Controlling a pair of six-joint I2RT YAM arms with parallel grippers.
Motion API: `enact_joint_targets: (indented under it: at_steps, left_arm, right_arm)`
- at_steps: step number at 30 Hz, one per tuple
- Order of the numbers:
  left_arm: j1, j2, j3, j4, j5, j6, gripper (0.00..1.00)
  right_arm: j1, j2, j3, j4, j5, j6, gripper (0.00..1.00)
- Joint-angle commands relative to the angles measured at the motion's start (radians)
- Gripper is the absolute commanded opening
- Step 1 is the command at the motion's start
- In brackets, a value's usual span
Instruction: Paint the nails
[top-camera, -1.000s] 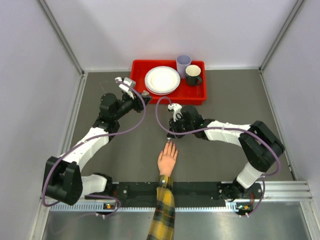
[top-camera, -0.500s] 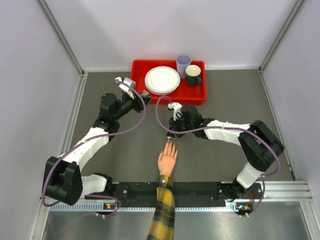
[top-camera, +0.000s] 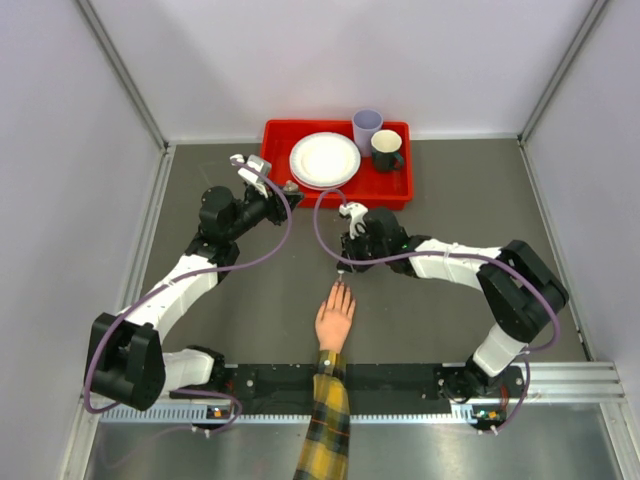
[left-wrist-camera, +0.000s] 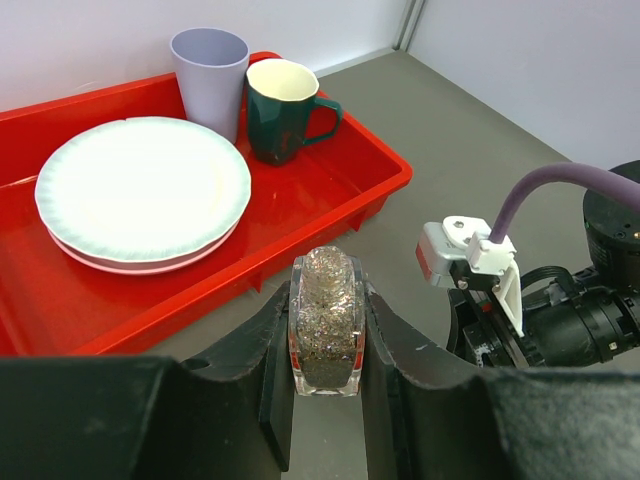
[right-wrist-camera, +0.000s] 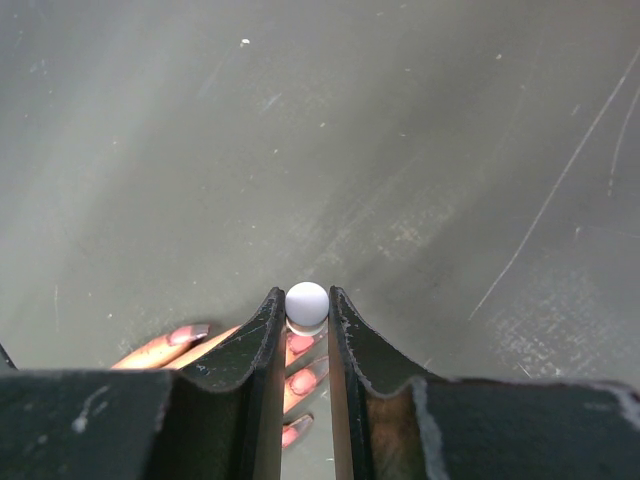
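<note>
A peach hand (top-camera: 335, 322) in a yellow-and-dark plaid sleeve (top-camera: 325, 430) lies palm down at the near middle, fingers pointing away. In the right wrist view its nails (right-wrist-camera: 301, 343) look pink below my jaws, and another nail (right-wrist-camera: 190, 333) shows to the left. My right gripper (top-camera: 342, 268) is just beyond the fingertips, shut on a pale round cap (right-wrist-camera: 307, 303), jaws pointing down (right-wrist-camera: 307, 300). My left gripper (top-camera: 288, 188) is near the tray, shut on a small clear bottle of glittery polish (left-wrist-camera: 326, 320).
A red tray (top-camera: 388, 190) at the back holds a white plate (top-camera: 324, 160), a lilac cup (top-camera: 366, 128) and a dark green mug (top-camera: 386, 150). The right arm's wrist (left-wrist-camera: 560, 320) lies close to the right of my left gripper. Walls enclose the grey table.
My right gripper with the cap has shifted slightly away from the fingertips, toward the far side. The left arm and the hand have not moved.
</note>
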Motion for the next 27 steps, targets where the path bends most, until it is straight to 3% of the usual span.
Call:
enact_joint_targets:
  at_steps: [1, 10, 27]
  left_arm:
    - [0.005, -0.005, -0.001, 0.045, 0.007, 0.002, 0.0]
    - [0.005, -0.019, -0.006, 0.048, 0.007, -0.003, 0.0]
    - [0.005, -0.021, -0.006, 0.051, 0.01, -0.004, 0.0]
  right_arm:
    - [-0.011, -0.021, 0.057, -0.003, 0.014, 0.004, 0.0]
    - [0.003, -0.102, 0.052, -0.049, 0.024, -0.008, 0.0]
    - [0.041, -0.03, 0.067, -0.015, -0.032, 0.009, 0.0]
